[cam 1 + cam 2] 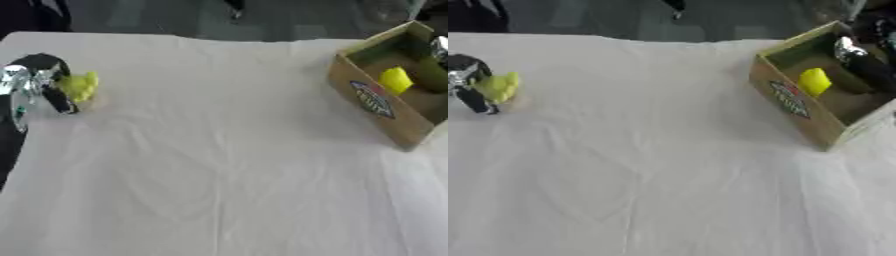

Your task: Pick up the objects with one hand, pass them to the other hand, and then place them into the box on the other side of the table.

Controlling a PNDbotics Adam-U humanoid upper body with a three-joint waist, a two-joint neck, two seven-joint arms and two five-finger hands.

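Across the white table [227, 165], the cardboard box [378, 106] waits at your right, already holding a yellow piece [395, 80]. Lift the yellow-green object [79, 86] straight up before passing it over. Your left hand [35, 82] curls round it at the table's left edge; your right hand [859, 57] reaches over the box, its fingers unclear.

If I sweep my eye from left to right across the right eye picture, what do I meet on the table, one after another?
Left hand → yellow-green object at its fingers → bare white tablecloth → cardboard box → yellow object inside the box → right hand, dark, held above the box.
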